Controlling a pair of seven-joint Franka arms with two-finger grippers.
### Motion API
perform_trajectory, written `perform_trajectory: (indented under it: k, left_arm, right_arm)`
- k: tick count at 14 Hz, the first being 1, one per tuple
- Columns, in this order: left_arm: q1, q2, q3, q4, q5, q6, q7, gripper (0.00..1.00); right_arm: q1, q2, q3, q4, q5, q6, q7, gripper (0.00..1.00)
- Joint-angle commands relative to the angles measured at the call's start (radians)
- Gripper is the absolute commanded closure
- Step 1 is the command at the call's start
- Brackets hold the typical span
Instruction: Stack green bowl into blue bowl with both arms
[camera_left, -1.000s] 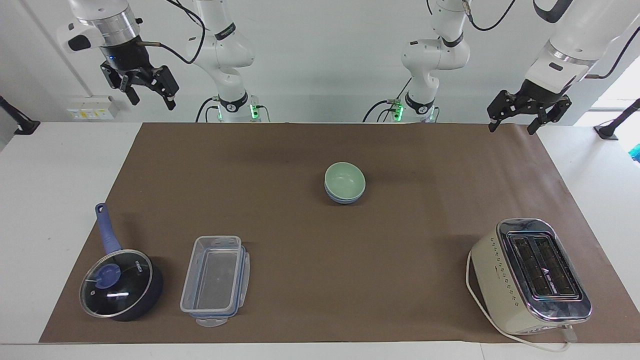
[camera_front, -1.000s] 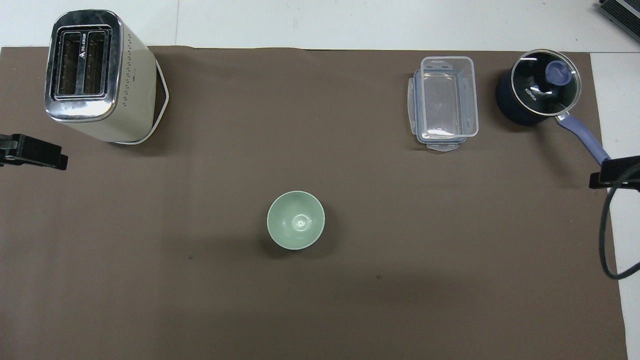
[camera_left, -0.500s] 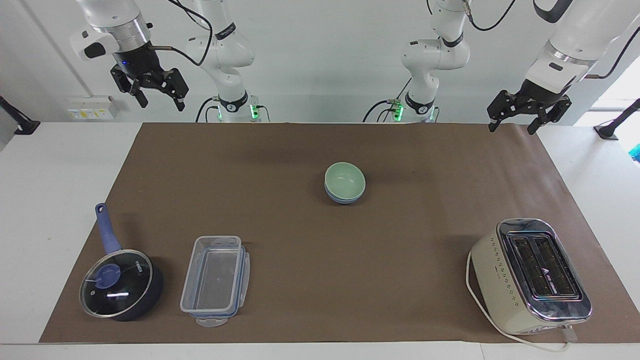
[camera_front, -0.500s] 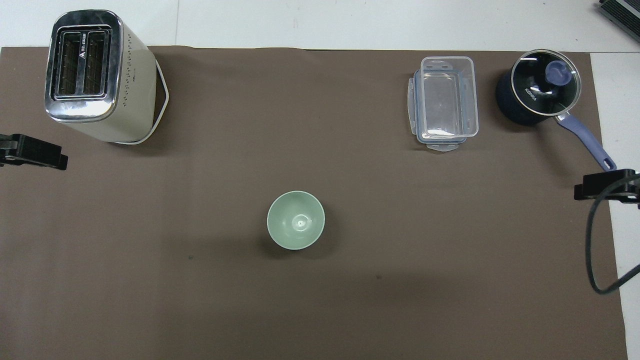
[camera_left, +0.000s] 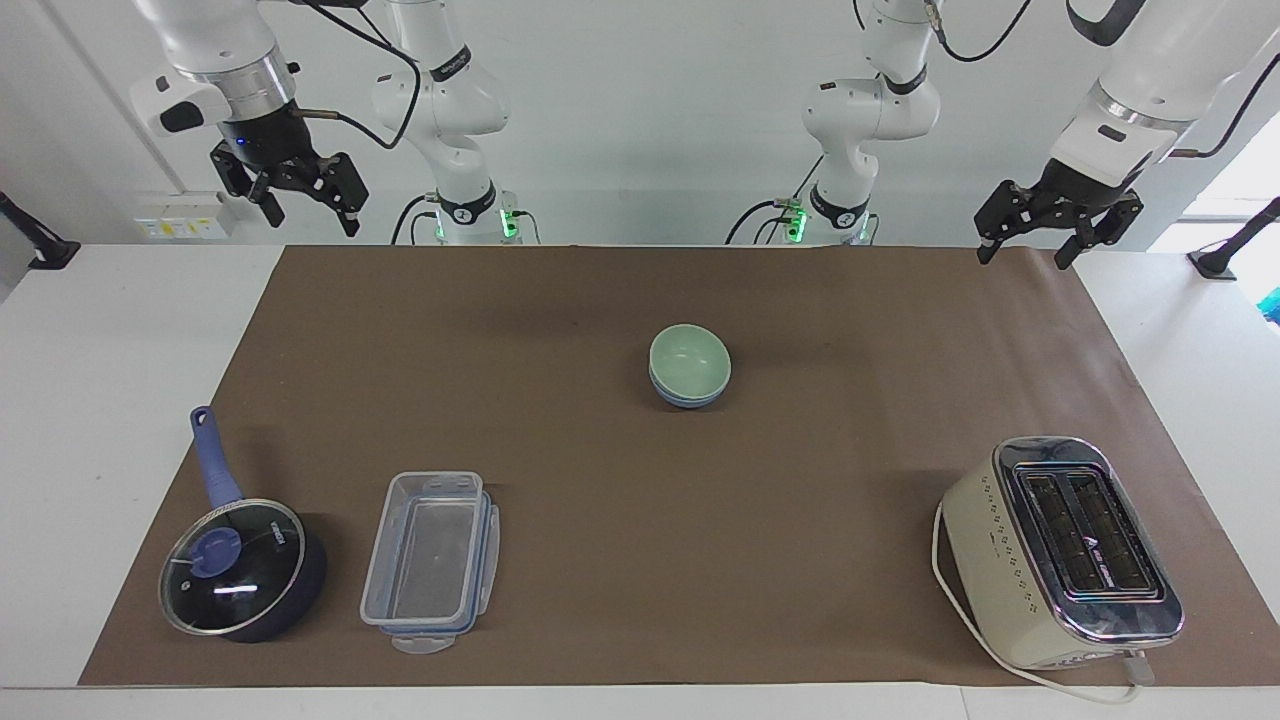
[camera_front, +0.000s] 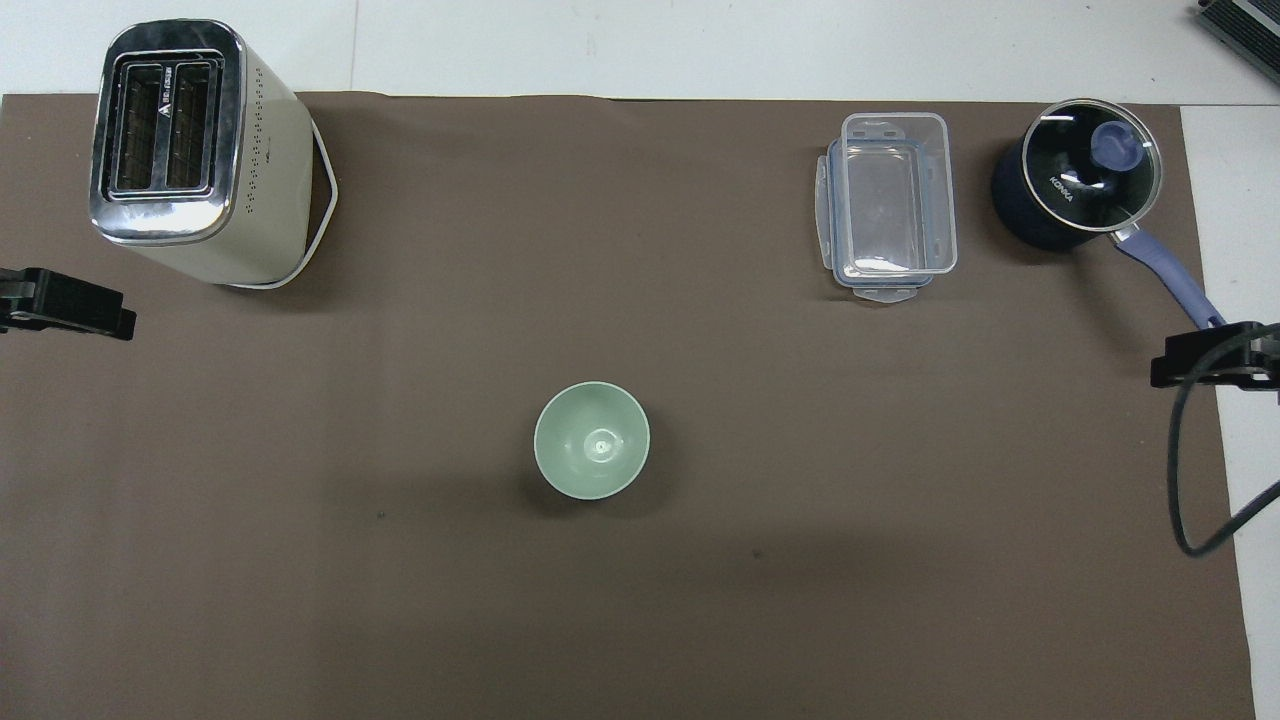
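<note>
Near the mat's (camera_left: 560, 300) middle, somewhat toward the robots' edge: green bowl (camera_left: 688, 360) nested upright inside blue bowl (camera_left: 686, 398), only a thin band of blue rim showing beneath in the facing view. From overhead, just the green bowl (camera_front: 592, 440) visible, fully covering the one below. Stacked, seated level, nothing touching either.

Up in the air over the mat's side at the right arm's end, about midway between front and back: right gripper (camera_left: 300, 205), fingers apart, holding nothing. Over the matching side at the left arm's end: left gripper (camera_left: 1030, 245), fingers likewise apart and empty. Both well clear of the bowls.

Judged from this: stacking done, release done, arms drawn off to the sides. Nothing of the task left on the table, apart perhaps from parking the arms.

Along the mat's edge farthest from the robots, untouched: saucepan (camera_left: 240, 570) with lid at the right arm's corner, clear container (camera_left: 430, 560) beside it, toaster (camera_left: 1065, 550) at the left arm's corner. No part in the job.
</note>
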Motion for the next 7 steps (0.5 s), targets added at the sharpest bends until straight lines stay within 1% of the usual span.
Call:
perform_trajectory:
  k: [1,5,7]
  left_arm:
    - [0.014,-0.020,-0.009,-0.024,0.010,0.003,0.014,0.00]
    - [0.014,-0.020,-0.009,-0.027,0.010,0.003,0.014,0.00]
    - [0.014,-0.026,-0.009,-0.035,0.010,0.005,0.008,0.00]
  right_arm:
    - [-0.002,0.006,0.002,0.014,0.000,-0.002,-0.010,0.00]
    - [0.000,0.003,0.003,0.009,0.014,-0.002,0.049,0.00]
    - [0.001,0.003,0.005,0.009,0.042,0.001,0.050,0.00]
